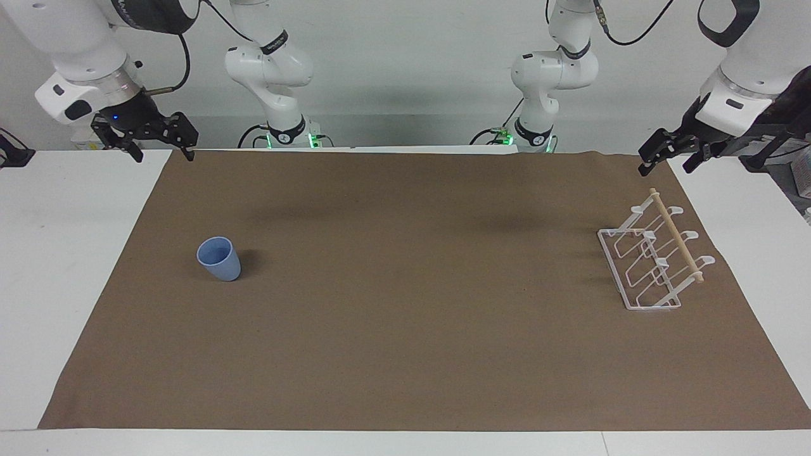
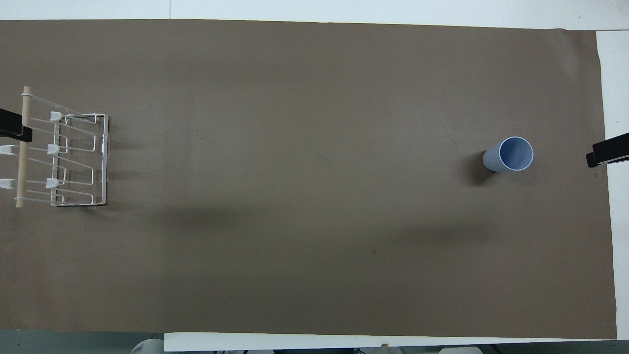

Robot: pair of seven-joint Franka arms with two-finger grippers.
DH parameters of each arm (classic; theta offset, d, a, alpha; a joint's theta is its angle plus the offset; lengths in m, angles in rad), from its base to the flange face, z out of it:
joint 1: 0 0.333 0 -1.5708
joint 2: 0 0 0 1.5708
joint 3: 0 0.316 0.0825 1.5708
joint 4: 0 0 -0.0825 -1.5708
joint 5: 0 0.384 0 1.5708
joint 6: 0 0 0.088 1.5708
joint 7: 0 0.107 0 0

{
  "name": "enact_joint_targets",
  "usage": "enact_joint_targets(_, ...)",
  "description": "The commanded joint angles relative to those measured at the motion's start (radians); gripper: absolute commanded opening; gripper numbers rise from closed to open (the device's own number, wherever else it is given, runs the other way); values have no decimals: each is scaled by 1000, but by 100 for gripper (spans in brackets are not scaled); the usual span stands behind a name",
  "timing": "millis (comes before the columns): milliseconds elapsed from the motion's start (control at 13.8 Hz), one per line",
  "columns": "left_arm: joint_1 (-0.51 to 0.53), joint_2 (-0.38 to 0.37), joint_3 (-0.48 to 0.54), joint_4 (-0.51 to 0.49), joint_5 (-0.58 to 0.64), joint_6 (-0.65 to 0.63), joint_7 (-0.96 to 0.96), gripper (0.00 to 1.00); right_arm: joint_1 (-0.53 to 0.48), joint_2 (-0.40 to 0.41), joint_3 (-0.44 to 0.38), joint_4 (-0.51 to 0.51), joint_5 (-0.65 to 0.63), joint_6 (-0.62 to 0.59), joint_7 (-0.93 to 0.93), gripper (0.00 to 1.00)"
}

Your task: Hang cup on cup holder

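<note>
The light-blue cup (image 1: 219, 258) stands upright, rim up, on the brown mat toward the right arm's end; it also shows in the overhead view (image 2: 511, 155). The white wire cup holder (image 1: 652, 263) with its wooden rod stands toward the left arm's end and holds nothing; the overhead view shows it too (image 2: 64, 157). My right gripper (image 1: 161, 154) hangs open and empty in the air over the mat's edge, apart from the cup. My left gripper (image 1: 665, 168) hangs open and empty in the air above the holder's rod side. Part of it crosses the rod in the overhead view.
The brown mat (image 1: 405, 329) covers most of the white table (image 1: 57, 253), with bare white strips at both ends. The two arm bases (image 1: 285, 133) stand at the table's edge nearest the robots. Cup and holder are the only objects on the mat.
</note>
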State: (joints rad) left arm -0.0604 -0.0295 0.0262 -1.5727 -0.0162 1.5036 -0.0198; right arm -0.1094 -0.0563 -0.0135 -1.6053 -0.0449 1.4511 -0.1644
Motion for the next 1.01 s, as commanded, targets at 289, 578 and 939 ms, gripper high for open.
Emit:
enact_joint_targets(289, -3, -23, 1, -26, 16, 18, -6, 100, 1, 7, 3, 10, 7, -5, 16, 100)
enact_joint_targets(578, -3, -23, 1, -26, 16, 18, -6, 100, 24, -3, 4, -36, 5, 92, 23, 100)
enact_joint_targets(939, -3, -23, 1, -26, 16, 18, -6, 100, 27, 64, 3, -243, 86, 407, 16, 100)
